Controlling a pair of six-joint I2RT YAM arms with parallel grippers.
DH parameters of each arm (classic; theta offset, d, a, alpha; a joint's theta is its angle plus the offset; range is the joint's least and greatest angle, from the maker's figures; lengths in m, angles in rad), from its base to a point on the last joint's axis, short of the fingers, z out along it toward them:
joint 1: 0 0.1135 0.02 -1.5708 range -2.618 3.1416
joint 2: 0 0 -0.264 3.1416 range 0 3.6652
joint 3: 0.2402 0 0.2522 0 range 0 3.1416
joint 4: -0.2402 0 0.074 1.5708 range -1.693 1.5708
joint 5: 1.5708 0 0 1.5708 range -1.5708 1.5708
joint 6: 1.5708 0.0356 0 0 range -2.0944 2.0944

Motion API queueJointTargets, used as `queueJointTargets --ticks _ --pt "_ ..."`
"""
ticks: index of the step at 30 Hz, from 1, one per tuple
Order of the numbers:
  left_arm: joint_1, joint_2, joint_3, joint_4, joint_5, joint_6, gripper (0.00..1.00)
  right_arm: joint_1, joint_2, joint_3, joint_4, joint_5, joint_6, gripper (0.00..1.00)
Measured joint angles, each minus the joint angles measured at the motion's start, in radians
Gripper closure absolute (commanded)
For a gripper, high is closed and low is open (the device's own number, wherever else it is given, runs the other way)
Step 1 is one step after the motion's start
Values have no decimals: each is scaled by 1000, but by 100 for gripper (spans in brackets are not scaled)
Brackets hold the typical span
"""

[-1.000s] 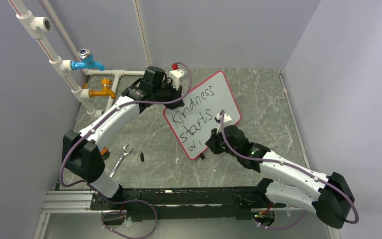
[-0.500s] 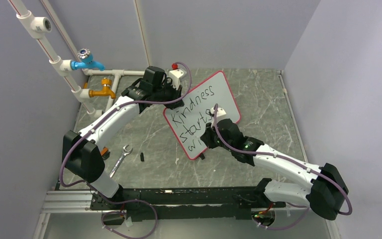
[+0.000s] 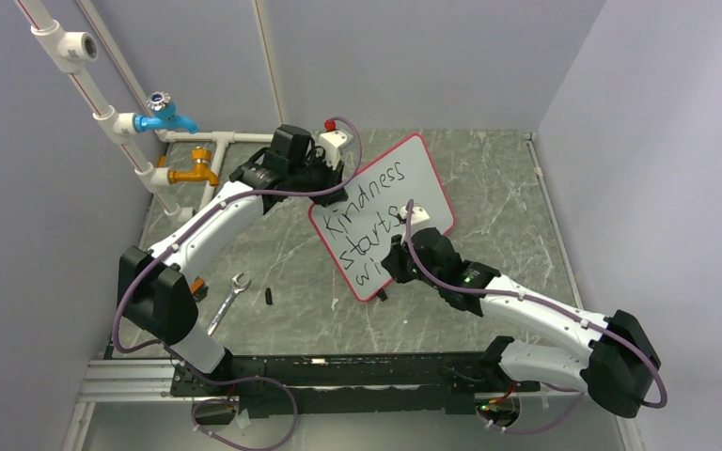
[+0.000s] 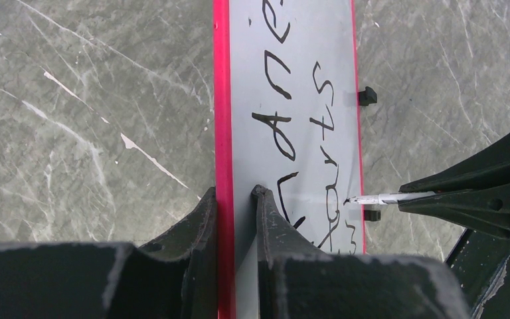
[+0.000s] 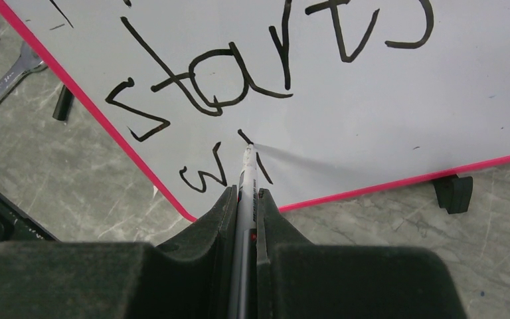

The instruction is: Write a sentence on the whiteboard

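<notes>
The whiteboard [image 3: 412,174], white with a red rim, stands tilted on the table. My left gripper [image 3: 331,193] is shut on its upper left edge; in the left wrist view the gripper [image 4: 234,193] has the rim [image 4: 221,100] between its fingers. The sentence [image 3: 367,221] reads "Kindness", "starts" and a begun third line, "w" [image 5: 202,174] plus short strokes. My right gripper [image 3: 397,263] [image 5: 247,193] is shut on a white marker [image 5: 247,169], also seen in the left wrist view [image 4: 388,197]. Its tip touches the board [image 5: 405,100] just right of the "w".
A wrench [image 3: 228,301] and a small black cap [image 3: 269,295] lie on the marble table left of the board. White pipes with a blue tap [image 3: 164,117] and a yellow tap [image 3: 195,172] stand at the back left. A black foot [image 5: 453,193] props the board's lower edge.
My right gripper has moved only slightly with the marker, by the third line. The left gripper and the board have not moved.
</notes>
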Motion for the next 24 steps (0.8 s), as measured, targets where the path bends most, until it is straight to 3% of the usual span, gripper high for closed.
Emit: queueJointTargets --ticks 24 --pt "0 0 0 0 2 -1 100 -9 -87 35 -87 55 -4 100"
